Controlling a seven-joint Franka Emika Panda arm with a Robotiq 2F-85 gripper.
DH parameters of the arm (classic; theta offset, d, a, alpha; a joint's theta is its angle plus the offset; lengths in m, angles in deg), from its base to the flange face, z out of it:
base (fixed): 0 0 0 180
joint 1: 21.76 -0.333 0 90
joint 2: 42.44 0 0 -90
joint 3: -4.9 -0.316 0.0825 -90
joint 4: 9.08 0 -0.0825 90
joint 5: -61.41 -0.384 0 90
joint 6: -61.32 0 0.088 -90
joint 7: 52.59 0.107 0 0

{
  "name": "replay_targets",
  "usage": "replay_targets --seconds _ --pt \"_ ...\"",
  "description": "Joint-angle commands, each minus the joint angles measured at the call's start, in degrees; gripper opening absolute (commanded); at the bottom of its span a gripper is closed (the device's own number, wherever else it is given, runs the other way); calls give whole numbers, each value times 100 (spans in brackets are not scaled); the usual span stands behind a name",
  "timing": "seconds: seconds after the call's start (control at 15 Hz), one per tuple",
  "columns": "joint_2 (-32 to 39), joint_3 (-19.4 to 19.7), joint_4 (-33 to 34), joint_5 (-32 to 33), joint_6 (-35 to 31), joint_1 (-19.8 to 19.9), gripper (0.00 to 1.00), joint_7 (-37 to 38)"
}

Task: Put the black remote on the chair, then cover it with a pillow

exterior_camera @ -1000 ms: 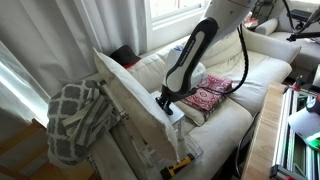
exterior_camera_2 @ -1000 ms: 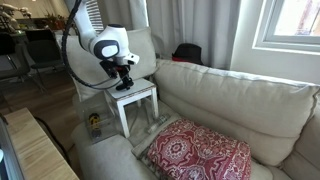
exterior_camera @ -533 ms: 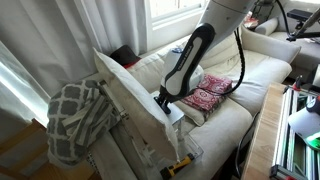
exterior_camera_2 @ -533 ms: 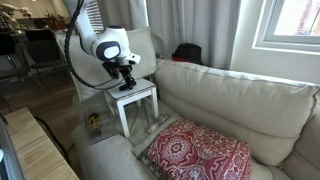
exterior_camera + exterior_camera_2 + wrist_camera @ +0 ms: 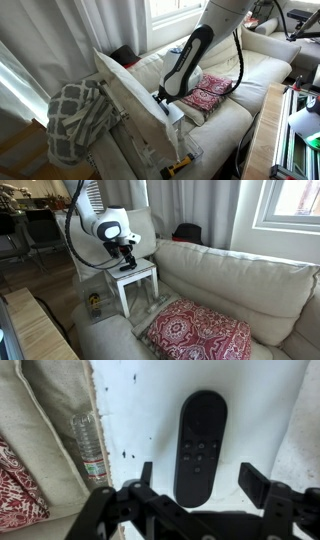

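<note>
The black remote [image 5: 198, 445] lies flat on a small white side table [image 5: 250, 400], seen in the wrist view. My gripper [image 5: 200, 478] is open, its two fingers straddling the remote's near end without touching it. In both exterior views the gripper [image 5: 126, 264] [image 5: 162, 97] hovers just above the white table [image 5: 145, 275]. The cream couch [image 5: 230, 285] [image 5: 235, 85] stands under the table. The large cream pillow [image 5: 125, 95] leans upright by the table. The remote is hidden in the exterior views.
A red patterned cushion [image 5: 200, 330] [image 5: 210, 92] lies on the couch seat. A grey-and-white lattice blanket [image 5: 78, 118] hangs beside the pillow. A plastic bottle [image 5: 88, 445] lies on the couch seat beside the table. A black object [image 5: 186, 232] sits behind the couch back.
</note>
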Motion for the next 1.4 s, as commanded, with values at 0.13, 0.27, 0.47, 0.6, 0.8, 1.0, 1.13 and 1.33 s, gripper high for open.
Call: replay_targets --seconds 0.13,0.27,0.47,0.6,0.8,1.0,1.13,1.33 --pt "-671 -111 -333 139 302 355 100 -131" --pt "-1021 -665 -485 110 280 1006 100 -660" --pt "-1544 -1344 -652 -18 446 1823 100 -1277" --pt "-1263 -1107 -340 10 288 1537 100 -1122" --pt "-1406 -1151 -355 -16 348 1640 100 -1200" --pt "-1372 -1418 -288 -160 379 1799 100 -1274" --pt "-1571 -1713 -171 -369 504 2077 100 -1349" --pt "-2040 -2066 -47 -690 697 2374 100 -1461"
